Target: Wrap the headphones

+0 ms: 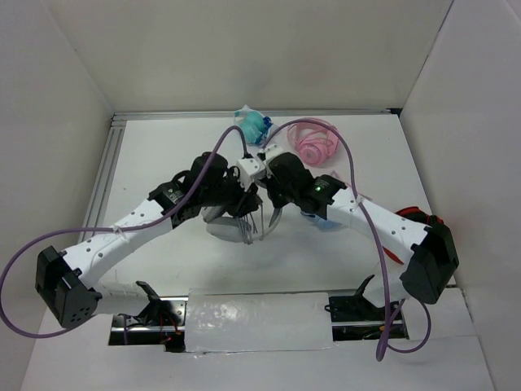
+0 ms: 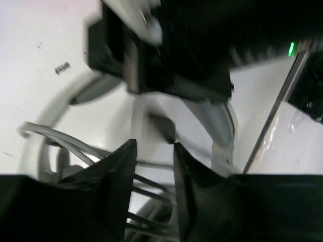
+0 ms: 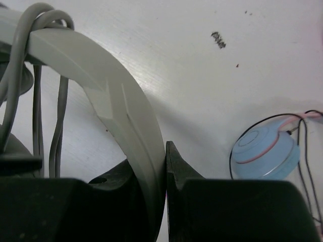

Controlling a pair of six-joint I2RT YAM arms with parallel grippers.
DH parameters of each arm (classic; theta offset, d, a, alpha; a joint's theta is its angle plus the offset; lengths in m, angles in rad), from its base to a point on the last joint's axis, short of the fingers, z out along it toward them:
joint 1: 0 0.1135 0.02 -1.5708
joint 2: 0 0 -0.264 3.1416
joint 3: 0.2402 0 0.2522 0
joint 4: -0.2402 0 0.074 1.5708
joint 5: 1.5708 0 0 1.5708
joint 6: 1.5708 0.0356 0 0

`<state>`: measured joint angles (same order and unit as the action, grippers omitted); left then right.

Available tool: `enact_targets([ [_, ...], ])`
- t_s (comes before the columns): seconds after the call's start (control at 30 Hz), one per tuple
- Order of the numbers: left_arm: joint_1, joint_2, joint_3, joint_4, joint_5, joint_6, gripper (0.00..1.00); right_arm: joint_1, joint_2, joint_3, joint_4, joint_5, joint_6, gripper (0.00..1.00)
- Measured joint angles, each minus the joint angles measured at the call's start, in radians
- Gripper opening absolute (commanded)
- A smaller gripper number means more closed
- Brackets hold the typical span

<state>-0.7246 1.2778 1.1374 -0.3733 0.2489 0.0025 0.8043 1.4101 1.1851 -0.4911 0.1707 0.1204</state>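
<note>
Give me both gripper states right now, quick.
Left gripper: open, gripping nothing; strands of the cable run past the gap.
Right gripper: shut on the headband of the headphones.

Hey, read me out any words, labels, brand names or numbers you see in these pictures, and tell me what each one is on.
No text can be read in any view.
On the table: a small dark mark, maybe print, too small and blurred to read.
On the headphones: no lettering visible.
On the right arm: a lit green light, no words or numbers.
</note>
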Motion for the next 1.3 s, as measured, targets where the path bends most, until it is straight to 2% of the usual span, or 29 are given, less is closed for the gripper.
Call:
enact_targets([
  [0.07,0.013,0.012,0.033,0.004,-0.001,-0.008,0.59,0.0,0.0,0.0,-0.013,-0.021,0.03,0.0],
  [0.2,0.016,0.064,0.093,0.005,-0.027,-0.024,0.6,-0.01,0.0,0.0,-0.021,-0.034,0.09,0.0],
  [0.3,0.016,0.123,0.132,-0.012,-0.051,-0.065,0.66,-0.013,0.0,0.004,-0.051,-0.038,0.124,0.0],
  [0.43,0.012,0.175,0.175,-0.05,-0.025,-0.099,0.99,-0.017,0.004,0.014,-0.096,-0.08,0.126,0.0],
  [0.63,0.014,0.179,0.235,-0.101,-0.011,-0.113,0.99,-0.043,0.006,0.052,-0.121,-0.102,0.145,0.0],
  [0.87,0.03,0.146,0.25,-0.055,-0.025,-0.105,0.99,-0.1,0.022,0.073,-0.142,-0.209,0.203,0.0],
  [1.03,0.084,0.111,0.249,0.0,-0.065,-0.084,0.99,-0.142,0.023,0.073,-0.19,-0.297,0.209,0.0],
  [1.3,0.09,0.024,0.202,0.085,0.028,-0.057,0.99,-0.172,0.047,0.073,-0.19,-0.333,0.229,0.0],
])
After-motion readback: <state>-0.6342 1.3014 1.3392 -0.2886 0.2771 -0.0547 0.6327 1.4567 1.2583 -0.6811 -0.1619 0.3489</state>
